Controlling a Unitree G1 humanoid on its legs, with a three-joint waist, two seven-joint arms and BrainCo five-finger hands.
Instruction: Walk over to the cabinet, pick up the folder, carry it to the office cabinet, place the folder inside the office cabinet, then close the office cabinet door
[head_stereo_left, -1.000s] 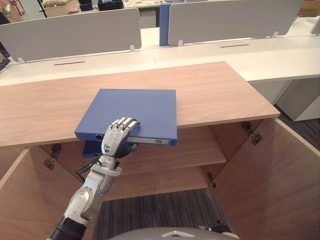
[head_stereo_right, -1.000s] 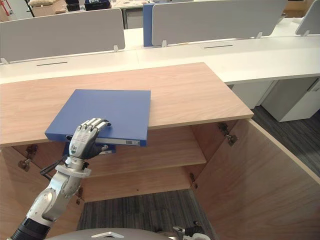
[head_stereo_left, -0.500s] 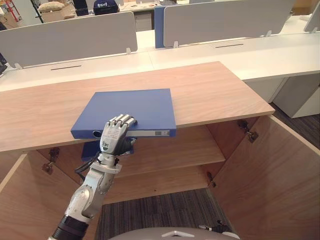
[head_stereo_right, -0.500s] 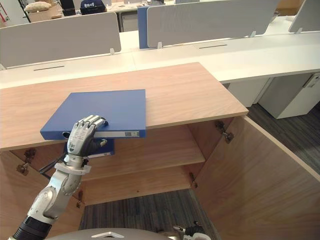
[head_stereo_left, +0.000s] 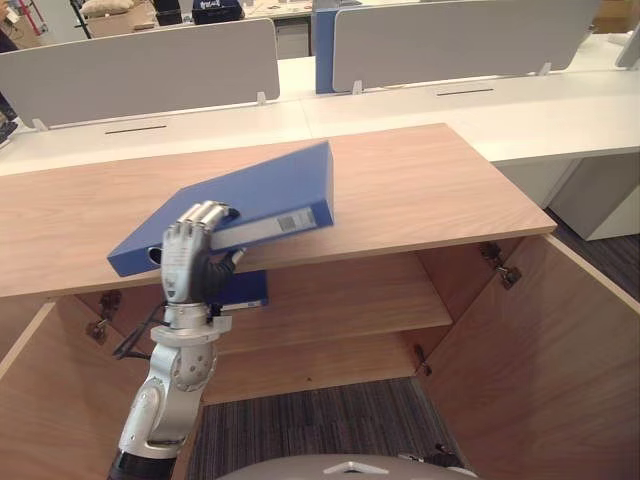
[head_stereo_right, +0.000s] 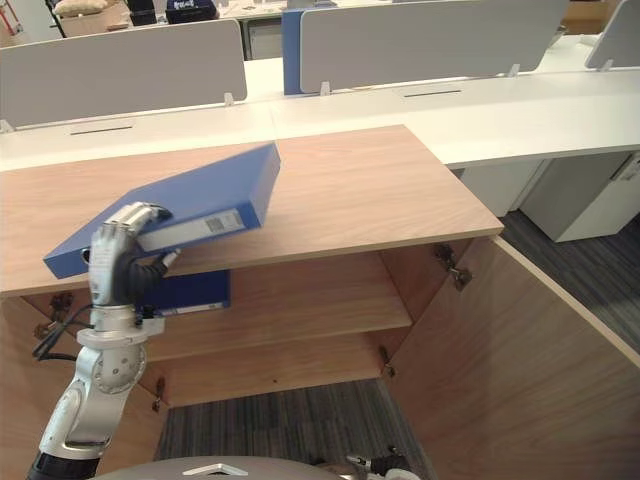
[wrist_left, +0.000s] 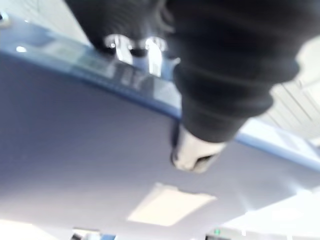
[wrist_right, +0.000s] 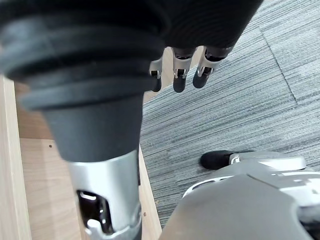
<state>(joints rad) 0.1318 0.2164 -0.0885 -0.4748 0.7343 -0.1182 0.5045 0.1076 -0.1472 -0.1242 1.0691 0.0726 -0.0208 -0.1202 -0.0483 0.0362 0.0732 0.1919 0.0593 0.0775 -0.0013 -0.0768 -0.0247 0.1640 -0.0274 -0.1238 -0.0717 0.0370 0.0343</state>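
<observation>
Wood-grain cabinet top (head_stereo_left: 420, 190) runs across in front of me, with white desks (head_stereo_left: 500, 110) and grey screens (head_stereo_left: 140, 65) beyond its far edge. The blue folder (head_stereo_left: 255, 190) sits above the near-left part of that top, tilted, with its labelled spine turned toward me and raised. I cannot tell whether its far edge rests on the wood. My left hand (head_stereo_left: 185, 255) is clamped on the spine just off the top's front edge, with the fingers curled over the upper cover and the thumb underneath. I judge this to be the pick-up step, with the carrying and placing not yet done. Next I need to take the whole folder clear of the top without letting it pivot in my grip, since I hold it near one end and the long free end will want to sag. Below the top, a second folder (head_stereo_left: 245, 290) lies on the shelf (head_stereo_left: 350, 295), and a door (head_stereo_left: 540, 340) stands open to the right. The head views show the tilt and where the folder sits. The left wrist view instead shows the folder's underside (wrist_left: 75, 150) from close up, with my fingers (wrist_left: 117, 47) hooked over its edge. The right wrist view adds my right hand (wrist_right: 180, 75), which hangs low over the carpet (wrist_right: 240, 100) with its fingers relaxed and straight, holding nothing.
</observation>
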